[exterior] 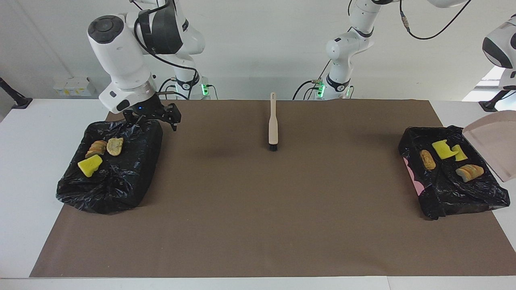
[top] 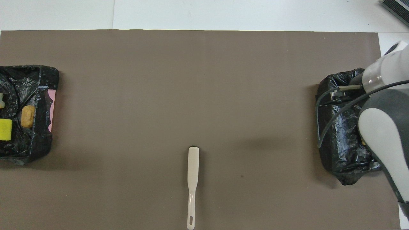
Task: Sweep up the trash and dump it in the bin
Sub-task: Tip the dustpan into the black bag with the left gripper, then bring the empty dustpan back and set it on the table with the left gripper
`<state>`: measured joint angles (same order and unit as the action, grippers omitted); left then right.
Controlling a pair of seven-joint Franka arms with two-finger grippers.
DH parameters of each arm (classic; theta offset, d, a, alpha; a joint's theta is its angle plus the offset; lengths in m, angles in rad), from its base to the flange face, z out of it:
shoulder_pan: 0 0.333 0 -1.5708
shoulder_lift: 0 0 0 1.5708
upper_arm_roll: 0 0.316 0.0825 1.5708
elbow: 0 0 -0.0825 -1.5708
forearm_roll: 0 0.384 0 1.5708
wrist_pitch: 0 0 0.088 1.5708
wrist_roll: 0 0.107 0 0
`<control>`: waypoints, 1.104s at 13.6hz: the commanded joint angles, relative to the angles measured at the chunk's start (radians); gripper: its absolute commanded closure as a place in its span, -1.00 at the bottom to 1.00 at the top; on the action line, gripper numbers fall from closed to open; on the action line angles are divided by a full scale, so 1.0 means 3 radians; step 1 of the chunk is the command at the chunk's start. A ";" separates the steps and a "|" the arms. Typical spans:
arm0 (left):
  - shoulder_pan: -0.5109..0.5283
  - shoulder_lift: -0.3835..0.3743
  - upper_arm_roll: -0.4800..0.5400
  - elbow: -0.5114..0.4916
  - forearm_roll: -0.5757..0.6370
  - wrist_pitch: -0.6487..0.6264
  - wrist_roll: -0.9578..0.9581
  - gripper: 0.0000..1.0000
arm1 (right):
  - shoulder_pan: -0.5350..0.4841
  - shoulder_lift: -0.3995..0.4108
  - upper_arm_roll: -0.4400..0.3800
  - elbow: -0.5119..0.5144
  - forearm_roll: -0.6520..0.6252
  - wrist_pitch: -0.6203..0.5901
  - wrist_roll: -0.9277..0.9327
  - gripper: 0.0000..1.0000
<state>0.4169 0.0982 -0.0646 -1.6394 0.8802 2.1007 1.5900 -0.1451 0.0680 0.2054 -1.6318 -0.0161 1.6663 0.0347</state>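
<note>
Brown paper covers the table; soft, light yellow sponge and tan bread scraps [exterior: 443,149] lie binned. Right gripper [exterior: 155,117] open, empty; left gripper unseen, partly open.

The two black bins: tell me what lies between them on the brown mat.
Only the brush, lying about midway between the bin at the right arm's end and the bin at the left arm's end. Otherwise bare mat, as both views show.
</note>
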 commanded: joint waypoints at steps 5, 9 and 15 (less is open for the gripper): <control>-0.0331 -0.0266 0.0016 -0.0404 -0.1438 -0.0247 -0.0631 1.00 | 0.0438 -0.0140 -0.0720 0.0341 0.0023 -0.0323 -0.0152 -1.00; -0.0815 -0.0231 0.0016 -0.0502 -0.1798 -0.0482 -0.1486 1.00 | 0.0417 -0.0323 -0.0731 0.0306 0.0028 -0.0349 -0.0121 -1.00; -0.1572 -0.0092 0.0016 -0.0492 -0.2401 -0.0483 -0.3451 1.00 | 0.0422 -0.0426 -0.0726 0.0152 0.0033 -0.0344 0.0083 -1.00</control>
<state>0.0116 0.0724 -0.0783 -1.7867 0.2068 1.9616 0.6880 -0.0184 -0.0379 -0.0099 -1.5558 -0.0151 1.5583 0.0206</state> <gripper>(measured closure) 0.674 0.000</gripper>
